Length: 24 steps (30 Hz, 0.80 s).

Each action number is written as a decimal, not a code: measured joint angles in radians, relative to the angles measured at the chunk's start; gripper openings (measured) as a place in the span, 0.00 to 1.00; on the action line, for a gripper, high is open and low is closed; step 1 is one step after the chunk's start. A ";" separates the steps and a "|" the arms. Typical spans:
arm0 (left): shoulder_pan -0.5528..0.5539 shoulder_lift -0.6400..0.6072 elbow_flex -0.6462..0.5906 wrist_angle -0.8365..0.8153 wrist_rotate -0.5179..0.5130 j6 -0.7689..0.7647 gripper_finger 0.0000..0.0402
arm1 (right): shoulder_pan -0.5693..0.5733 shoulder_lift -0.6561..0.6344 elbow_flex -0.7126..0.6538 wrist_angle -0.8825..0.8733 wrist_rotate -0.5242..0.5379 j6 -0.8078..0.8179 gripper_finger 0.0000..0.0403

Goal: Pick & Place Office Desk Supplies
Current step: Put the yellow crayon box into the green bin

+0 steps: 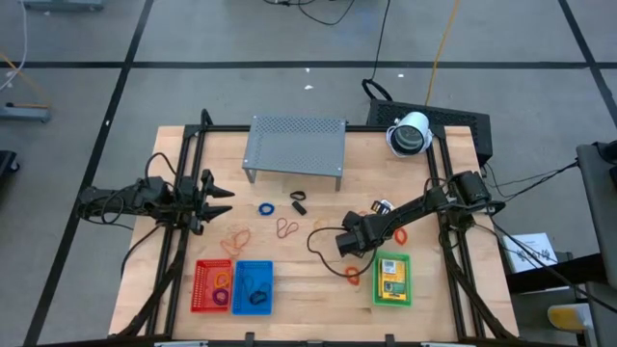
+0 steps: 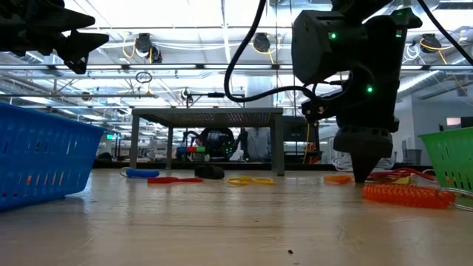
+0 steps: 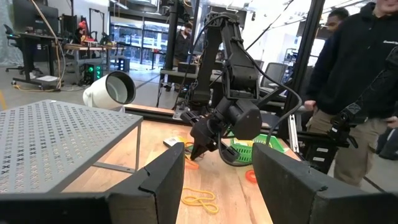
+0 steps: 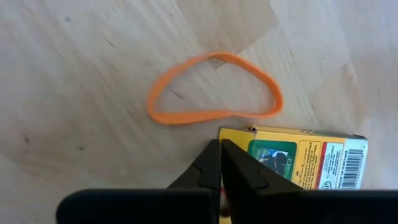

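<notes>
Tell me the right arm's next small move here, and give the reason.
Probably open the right gripper, staying low over the table. Its fingers are shut at the edge of the yellow packet, beside the orange rubber band lying loose on the table. Whether the packet is actually pinched cannot be told; opening the fingers would make room for a grasp.

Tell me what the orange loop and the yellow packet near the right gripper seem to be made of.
Orange loop: probably rubber, matte; it lies limp and uneven on the wood. Yellow packet: likely printed cardboard or paper; flat, with sharp edges and a barcode. The shut right gripper stands at its edge.
</notes>
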 joint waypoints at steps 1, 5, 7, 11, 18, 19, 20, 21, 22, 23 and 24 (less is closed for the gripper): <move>0.000 0.000 0.000 0.000 0.000 0.000 0.49 | 0.000 -0.007 -0.001 -0.003 -0.002 0.007 0.00; 0.000 0.000 0.000 0.000 0.000 0.000 0.49 | 0.000 -0.026 -0.004 -0.010 -0.006 0.014 0.00; 0.000 0.000 0.000 0.000 0.000 0.000 0.49 | 0.000 -0.031 -0.002 -0.004 -0.006 0.014 0.00; 0.000 0.000 0.000 0.000 0.000 0.000 0.49 | 0.000 -0.031 -0.002 0.012 -0.026 0.034 0.01; 0.000 0.000 0.000 0.000 0.000 0.000 0.49 | 0.008 -0.031 -0.002 0.018 -0.028 0.033 0.15; 0.000 0.000 0.000 0.000 0.000 0.000 0.49 | 0.008 -0.031 -0.001 0.017 -0.029 0.033 0.17; 0.000 0.000 0.000 0.000 0.000 0.000 0.49 | 0.008 -0.031 -0.001 0.017 -0.029 0.033 0.19; 0.000 0.000 0.000 0.000 0.000 0.000 0.49 | 0.008 -0.031 0.000 0.017 -0.029 0.033 0.21; 0.000 0.000 0.000 0.000 0.000 0.000 0.49 | 0.008 -0.031 0.000 0.018 -0.029 0.033 0.23; 0.000 0.000 0.000 0.000 0.000 0.000 0.49 | 0.008 -0.031 0.000 0.018 -0.029 0.033 0.24; 0.000 0.000 0.000 0.000 0.000 0.000 0.49 | 0.008 -0.032 0.000 0.018 -0.029 0.033 0.26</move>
